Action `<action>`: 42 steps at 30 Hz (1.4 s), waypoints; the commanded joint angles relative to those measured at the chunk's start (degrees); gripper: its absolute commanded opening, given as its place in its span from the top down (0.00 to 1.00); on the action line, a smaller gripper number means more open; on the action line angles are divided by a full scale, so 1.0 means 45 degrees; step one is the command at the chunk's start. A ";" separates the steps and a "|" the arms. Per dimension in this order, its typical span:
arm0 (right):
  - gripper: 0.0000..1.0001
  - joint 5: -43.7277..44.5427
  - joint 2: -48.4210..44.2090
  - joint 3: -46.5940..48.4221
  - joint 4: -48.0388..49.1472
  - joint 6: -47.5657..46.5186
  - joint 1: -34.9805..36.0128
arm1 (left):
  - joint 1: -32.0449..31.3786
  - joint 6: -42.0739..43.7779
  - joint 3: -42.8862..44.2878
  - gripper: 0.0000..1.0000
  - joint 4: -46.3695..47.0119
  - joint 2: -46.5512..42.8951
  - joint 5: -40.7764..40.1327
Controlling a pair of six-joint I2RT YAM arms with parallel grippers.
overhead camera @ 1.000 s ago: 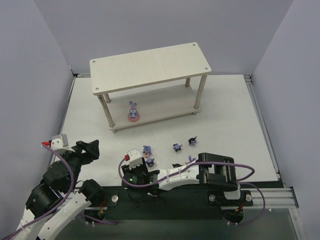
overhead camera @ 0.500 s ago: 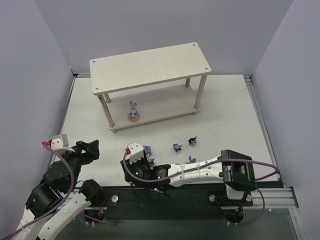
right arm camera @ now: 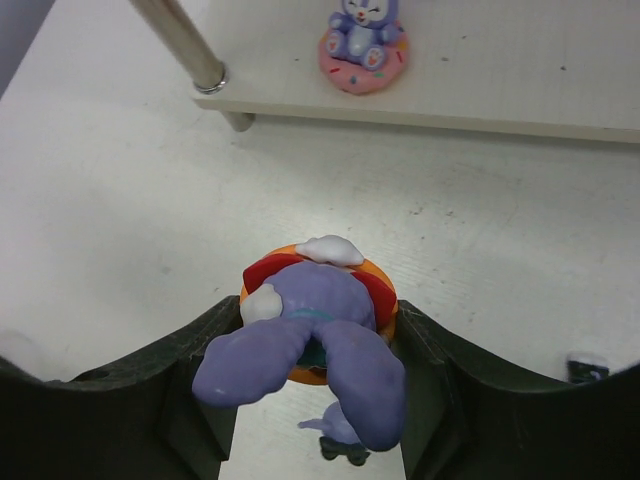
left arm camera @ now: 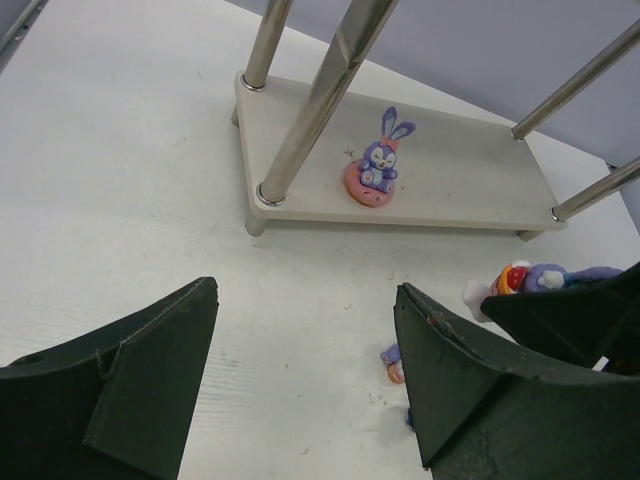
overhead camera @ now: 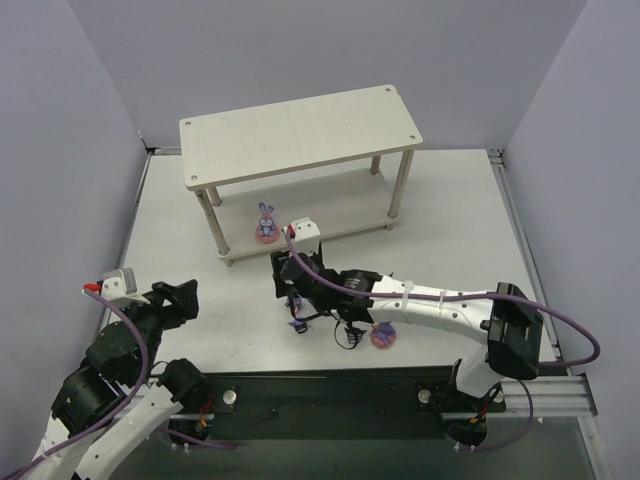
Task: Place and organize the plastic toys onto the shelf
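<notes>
The beige two-tier shelf (overhead camera: 300,130) stands at the back. One purple bunny on a pink base (overhead camera: 265,224) sits on its lower board, also seen in the left wrist view (left arm camera: 377,166) and the right wrist view (right arm camera: 364,38). My right gripper (overhead camera: 294,296) (right arm camera: 318,310) is shut on a purple bunny with an orange base (right arm camera: 318,320), held above the table in front of the shelf. Another small toy (right arm camera: 340,436) lies below it. My left gripper (overhead camera: 185,298) (left arm camera: 305,370) is open and empty at the near left.
Loose toys lie by the right arm: a small purple one (overhead camera: 297,325), a dark one (overhead camera: 350,335) and a pink-based bunny (overhead camera: 383,337). A shelf leg (right arm camera: 185,45) stands to the left of the held bunny. White walls close in the table on three sides.
My right gripper has moved from the near edge of the table toward the shelf, lifting the orange-based bunny. The left arm has not moved.
</notes>
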 commanded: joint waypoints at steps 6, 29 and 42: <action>0.75 -0.1387 0.0600 0.1203 0.0131 -0.2117 -0.1862 | -0.0046 0.0185 -0.0045 0.19 0.0167 0.0108 0.0009; 0.74 -0.2266 0.3139 0.1732 0.2923 -0.3606 -0.4031 | -0.0046 0.0165 -0.0123 0.19 0.0226 0.0342 0.0146; 0.74 -0.2345 0.4097 0.2357 0.3587 -0.3899 -0.4636 | -0.0046 0.0126 -0.0123 0.19 0.0187 0.0460 0.0049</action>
